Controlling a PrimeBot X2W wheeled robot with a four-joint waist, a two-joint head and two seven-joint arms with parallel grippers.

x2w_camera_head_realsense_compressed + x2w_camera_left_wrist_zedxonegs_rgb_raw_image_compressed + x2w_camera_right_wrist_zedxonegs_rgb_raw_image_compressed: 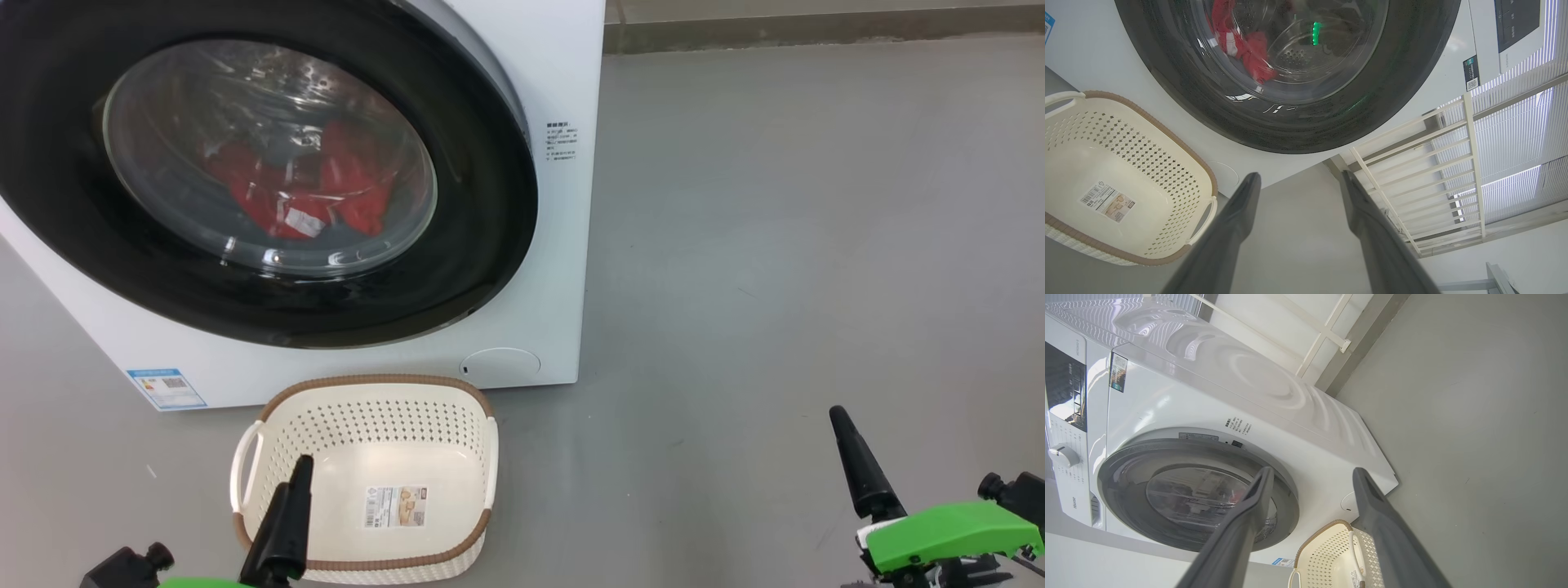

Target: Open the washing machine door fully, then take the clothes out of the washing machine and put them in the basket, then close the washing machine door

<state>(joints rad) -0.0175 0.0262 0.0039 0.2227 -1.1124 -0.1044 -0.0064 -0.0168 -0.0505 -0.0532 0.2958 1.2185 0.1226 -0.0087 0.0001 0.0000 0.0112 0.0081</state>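
The washing machine (563, 82) is a white front-loader, and its round black-rimmed door (490, 204) stands slightly ajar. Behind the glass lie the red clothes (343, 175) with a white label. The cream perforated basket (367, 416) stands empty on the floor just in front of the machine. My left gripper (1300, 175) is open and empty, its dark finger (292, 498) low at the basket's near left edge. My right gripper (1310, 471) is open and empty too, its finger (857, 465) off to the right over bare floor. Both are well short of the door (1126, 490).
Grey floor (775, 245) stretches to the right of the machine up to a wall base. A white slatted frame (1412, 163) stands beyond the machine's right side. The control panel and knob (1061, 455) are at the machine's top front. A blue sticker (166, 388) marks its lower left corner.
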